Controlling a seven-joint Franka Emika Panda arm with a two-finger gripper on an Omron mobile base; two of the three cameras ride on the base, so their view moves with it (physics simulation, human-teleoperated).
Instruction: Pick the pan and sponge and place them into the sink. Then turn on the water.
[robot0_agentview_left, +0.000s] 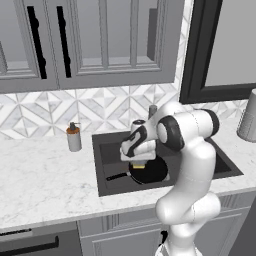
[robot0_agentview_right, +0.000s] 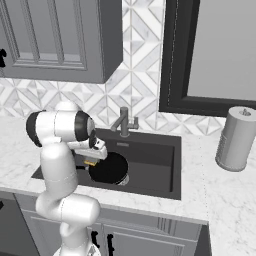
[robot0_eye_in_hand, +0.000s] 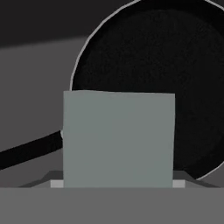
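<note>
Left base view: my gripper (robot0_agentview_left: 139, 161) holds the sponge (robot0_agentview_left: 139, 164) over the frying pan (robot0_agentview_left: 151, 171), which lies in the sink (robot0_agentview_left: 110, 150), handle toward its left wall.
Right base view: the sponge (robot0_agentview_right: 91, 162) hangs at the pan's (robot0_agentview_right: 109, 168) left rim, near the faucet (robot0_agentview_right: 124, 121).
Hand view: the sponge's grey-green top (robot0_eye_in_hand: 118, 139) sits between my jaws, above the pan (robot0_eye_in_hand: 175, 74).

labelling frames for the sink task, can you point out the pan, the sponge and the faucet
pan (robot0_agentview_right: 107, 167), right base view, on its black inside.
sponge (robot0_eye_in_hand: 118, 140), hand view, middle of its grey-green top.
faucet (robot0_agentview_right: 123, 121), right base view, on its upright grey stem.
</note>
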